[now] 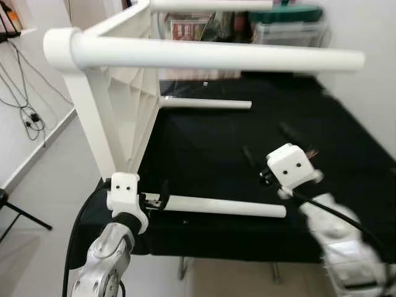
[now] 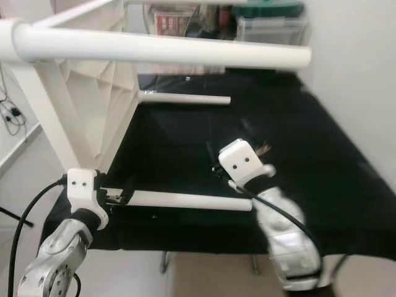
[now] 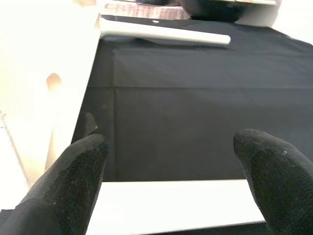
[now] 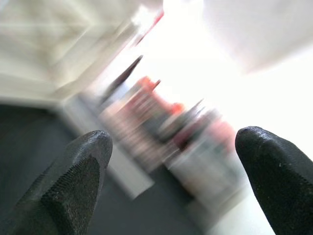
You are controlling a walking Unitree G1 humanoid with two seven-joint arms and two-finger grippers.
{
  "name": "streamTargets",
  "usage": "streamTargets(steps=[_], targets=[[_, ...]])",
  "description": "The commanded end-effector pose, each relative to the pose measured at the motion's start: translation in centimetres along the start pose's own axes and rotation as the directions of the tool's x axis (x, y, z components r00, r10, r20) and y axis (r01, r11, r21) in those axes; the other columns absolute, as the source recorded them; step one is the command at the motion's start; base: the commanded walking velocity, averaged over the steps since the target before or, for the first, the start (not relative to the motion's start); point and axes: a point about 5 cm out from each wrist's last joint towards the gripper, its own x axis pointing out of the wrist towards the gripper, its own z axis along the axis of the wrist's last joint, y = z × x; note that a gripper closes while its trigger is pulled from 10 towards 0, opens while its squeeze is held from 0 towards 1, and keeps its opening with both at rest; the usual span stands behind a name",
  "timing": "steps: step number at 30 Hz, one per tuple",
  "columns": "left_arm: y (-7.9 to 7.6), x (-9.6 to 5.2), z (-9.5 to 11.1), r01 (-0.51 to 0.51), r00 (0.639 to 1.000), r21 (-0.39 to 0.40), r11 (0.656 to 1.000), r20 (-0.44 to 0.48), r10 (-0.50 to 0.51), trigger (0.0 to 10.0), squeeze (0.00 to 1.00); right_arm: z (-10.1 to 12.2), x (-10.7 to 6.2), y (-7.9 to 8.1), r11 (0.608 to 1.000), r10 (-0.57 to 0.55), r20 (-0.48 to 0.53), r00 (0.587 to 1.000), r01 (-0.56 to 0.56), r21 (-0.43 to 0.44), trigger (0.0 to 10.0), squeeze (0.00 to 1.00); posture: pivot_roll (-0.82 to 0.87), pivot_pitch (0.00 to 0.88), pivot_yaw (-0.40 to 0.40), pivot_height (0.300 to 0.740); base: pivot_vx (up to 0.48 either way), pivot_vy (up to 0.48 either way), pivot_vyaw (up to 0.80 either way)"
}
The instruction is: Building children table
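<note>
- The white children's table stands tipped on its side at the left edge of a black-covered surface, its ribbed underside facing right across the cloth.
- Four white legs run out of it horizontally to the right: the near upper leg is high and close to the head camera, another sits at the very top of the view, the far lower leg lies low toward the back of the surface, and the near lower leg lies along the front edge.
- The left gripper is at the front-left corner of the surface, right at the base of the near lower leg where that leg meets the tabletop.
- In the left wrist view its two black fingers are spread wide, spaced along the length of the white leg, which lies across the gap between them; whether the pads touch it cannot be told.
- The right gripper hangs above the middle of the black cloth, just beyond the free end of the near lower leg and apart from every part of the table.
- Its fingers stand wide apart with nothing between them; that wrist view is blurred, showing only bright, smeared shapes ahead.
- Clear storage boxes with a green lid stand past the far edge of the surface.
- Dark cables hang on the wall to the left.
</note>
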Motion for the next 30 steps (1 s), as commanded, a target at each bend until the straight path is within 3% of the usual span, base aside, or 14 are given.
streamTargets(steps=[1, 5, 8, 10, 19, 25, 30], targets=[[0.5, 0.1, -0.2, -0.020, 1.000, -0.028, 0.999, -0.018, 0.019, 10.0, 0.00, 1.3, 0.1, -0.5, 0.998, -0.007, 0.060, 0.998, 0.011, -0.059, 10.0, 0.00, -0.07, 0.061, 0.031, 0.740, 0.000, 0.000, 0.00], [1.9, 0.8, 0.0, -0.050, 0.999, 0.000, 0.999, -0.010, 0.050, 10.0, 0.00, 2.7, 0.2, -3.3, 0.976, -0.080, 0.110, 0.991, 0.100, -0.194, 10.0, 0.00, -0.09, 0.061, 0.045, 0.740, 0.000, 0.000, 0.00], [2.6, 1.1, 0.2, -0.073, 0.997, -0.003, 0.997, -0.005, 0.073, 10.0, 0.00, 3.1, 0.2, -4.2, 0.966, -0.101, 0.122, 0.987, 0.127, -0.226, 10.0, 0.00, -0.10, 0.060, 0.051, 0.740, 0.000, 0.000, 0.00], [4.1, 1.8, 0.8, -0.117, 0.993, -0.028, 0.993, 0.007, 0.118, 10.0, 0.00, 3.7, -0.2, -5.5, 0.943, -0.120, 0.136, 0.983, 0.155, -0.293, 10.0, 0.00, -0.12, 0.061, 0.066, 0.740, 0.000, 0.000, 0.00], [4.2, 2.5, 1.4, -0.106, 0.994, -0.034, 0.994, 0.020, 0.106, 10.0, 0.00, 3.0, -1.8, -4.6, 0.941, -0.082, 0.068, 0.994, 0.100, -0.323, 10.0, 0.00, -0.14, 0.058, 0.072, 0.740, 0.000, 0.000, 0.00], [4.1, 2.8, 1.4, -0.102, 0.994, -0.040, 0.994, 0.023, 0.103, 10.0, 0.00, 3.2, -1.6, -4.3, 0.945, -0.080, 0.073, 0.994, 0.099, -0.311, 10.0, 0.00, -0.13, 0.057, 0.075, 0.740, 0.000, 0.000, 0.00], [2.8, 3.3, 1.9, -0.064, 0.997, -0.074, 0.995, 0.048, 0.067, 10.0, 0.00, 5.0, 0.1, -5.6, 0.938, -0.113, 0.172, 0.979, 0.162, -0.308, 10.0, 0.00, -0.13, 0.053, 0.063, 0.740, 0.000, 0.000, 0.00]])
